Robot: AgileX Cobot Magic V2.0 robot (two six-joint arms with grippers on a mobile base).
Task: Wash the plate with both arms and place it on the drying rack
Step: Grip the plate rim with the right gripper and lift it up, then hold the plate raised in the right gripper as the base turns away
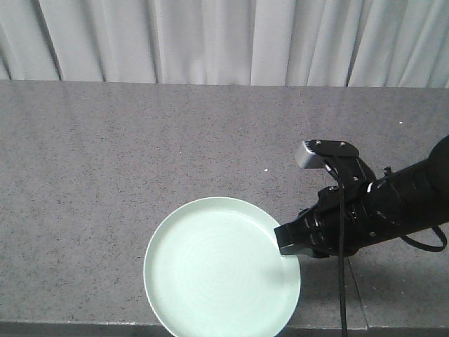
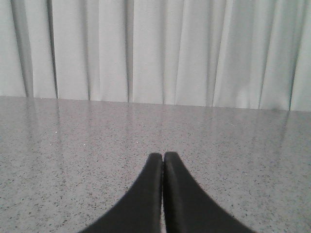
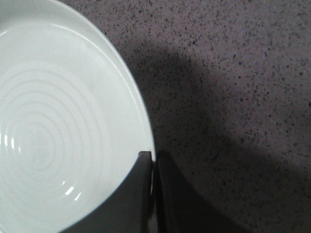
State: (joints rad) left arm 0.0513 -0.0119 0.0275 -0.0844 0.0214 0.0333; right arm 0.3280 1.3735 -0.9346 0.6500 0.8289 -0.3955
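A pleated pale fabric curtain [image 1: 210, 38] hangs behind a long speckled grey stone surface [image 1: 140, 154]. The round pale mint-green glazed plate [image 1: 217, 274] is shallow and faintly ringed, and is held up over the surface's near edge, just left of the right arm's fingers [image 3: 146, 167]. Those tapered black fingers pinch its low rim, one inside and one outside. The jointed black right arm [image 1: 400, 203] carries a small grey box module [image 1: 319, 153]. The left arm's fingers [image 2: 156, 167] are pressed together on nothing.

Staged lab setup: speckled counter [image 1: 140, 154], white curtain [image 1: 210, 42]
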